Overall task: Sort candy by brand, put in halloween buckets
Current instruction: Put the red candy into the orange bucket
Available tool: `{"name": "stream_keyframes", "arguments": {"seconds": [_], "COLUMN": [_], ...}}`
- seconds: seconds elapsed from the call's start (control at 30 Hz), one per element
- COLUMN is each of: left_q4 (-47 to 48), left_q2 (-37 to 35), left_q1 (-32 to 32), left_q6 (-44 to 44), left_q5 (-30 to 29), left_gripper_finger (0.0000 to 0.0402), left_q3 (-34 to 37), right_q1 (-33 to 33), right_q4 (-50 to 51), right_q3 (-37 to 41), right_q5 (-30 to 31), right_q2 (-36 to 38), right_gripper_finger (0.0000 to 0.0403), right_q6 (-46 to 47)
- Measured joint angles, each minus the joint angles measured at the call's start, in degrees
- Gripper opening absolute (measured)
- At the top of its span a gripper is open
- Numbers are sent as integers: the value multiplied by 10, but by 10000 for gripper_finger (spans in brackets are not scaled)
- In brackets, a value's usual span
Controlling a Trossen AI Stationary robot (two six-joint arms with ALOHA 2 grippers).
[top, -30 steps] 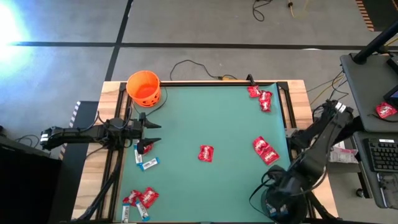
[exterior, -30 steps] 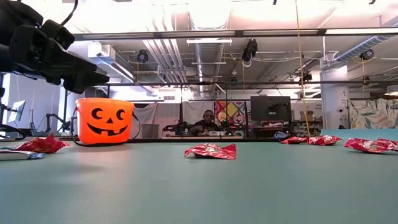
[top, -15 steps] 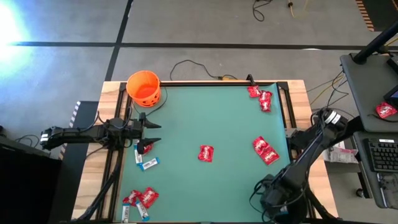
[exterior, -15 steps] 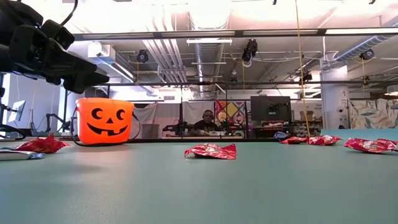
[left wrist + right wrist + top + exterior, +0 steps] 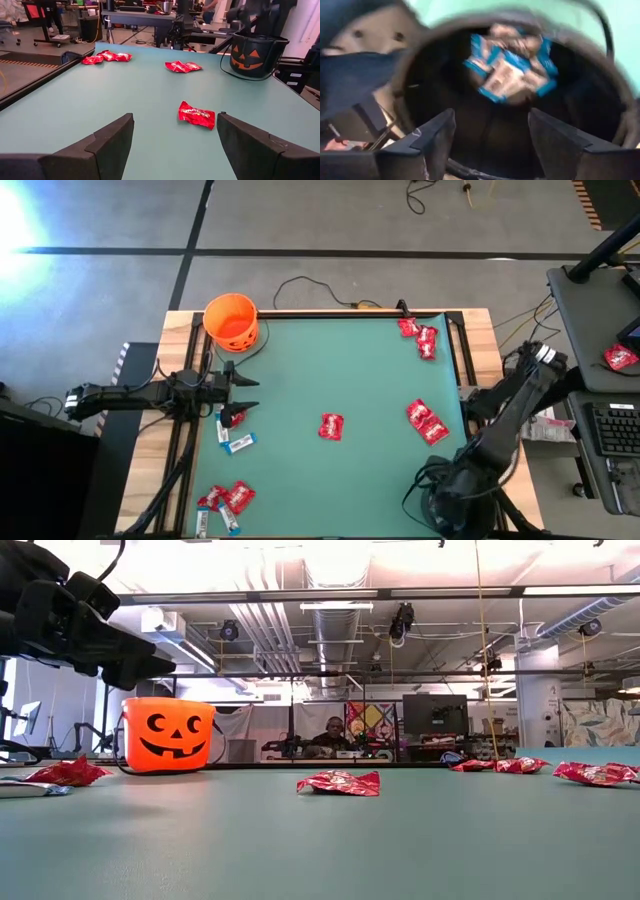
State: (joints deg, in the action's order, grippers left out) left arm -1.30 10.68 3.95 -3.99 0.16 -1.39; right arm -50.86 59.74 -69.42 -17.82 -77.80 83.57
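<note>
I have the right gripper [image 5: 490, 145] poised directly over the round black plastic bucket [image 5: 580, 125] at the near right corner of the table. Its fingers stand apart and empty. Several slim blue-and-white candy bars [image 5: 512, 70] already lie heaped at the bucket's bottom, pointing every way, so no common axis can be given.

The left gripper [image 5: 250, 393] hangs at the left edge of the green mat [image 5: 340, 370], jaws wide, holding nothing.

Judged progress: partly done. The bright orange jack-o'-lantern bucket [image 5: 232, 320] stands at the far left corner; it looks empty.

Outstanding on the mat:
- one red squarish packet [image 5: 331, 426] at centre, long axis running near-to-far;
- a red pair [image 5: 427, 422] right of centre, lying on a diagonal;
- a red cluster [image 5: 419, 337] at the far right corner;
- blue-and-white bars [image 5: 238, 443] just beside the left gripper, with a red packet [image 5: 233, 417] under it;
- a mixed heap [image 5: 224, 502] at the near left corner.

By my estimate most of the red packets remain unsorted.
</note>
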Motion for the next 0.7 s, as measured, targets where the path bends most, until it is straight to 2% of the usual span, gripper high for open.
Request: {"name": "stream_keyframes", "arguments": {"seconds": [0.13,0.23,0.33,0.47,0.7], "left_q4": [0,0,0,0,0], "left_q2": [0,0,0,0,0], "left_q1": [0,0,0,0,0], "left_q6": [0,0,0,0,0], "left_q5": [0,0,0,0,0], "left_gripper_finger": [272,272,272,272,272], "left_q3": [0,0,0,0,0], "right_q1": [-24,-40,-32,11,96], "right_q4": [0,0,1,2,37], "right_q3": [-6,-1,11,21,22], "right_q5": [129,217,263,302,400], "right_q2": [55,92,123,150,194], "right_gripper_finger": [240,234,228,224,226], "right_q6": [-81,-179,-256,-324,-345]}}
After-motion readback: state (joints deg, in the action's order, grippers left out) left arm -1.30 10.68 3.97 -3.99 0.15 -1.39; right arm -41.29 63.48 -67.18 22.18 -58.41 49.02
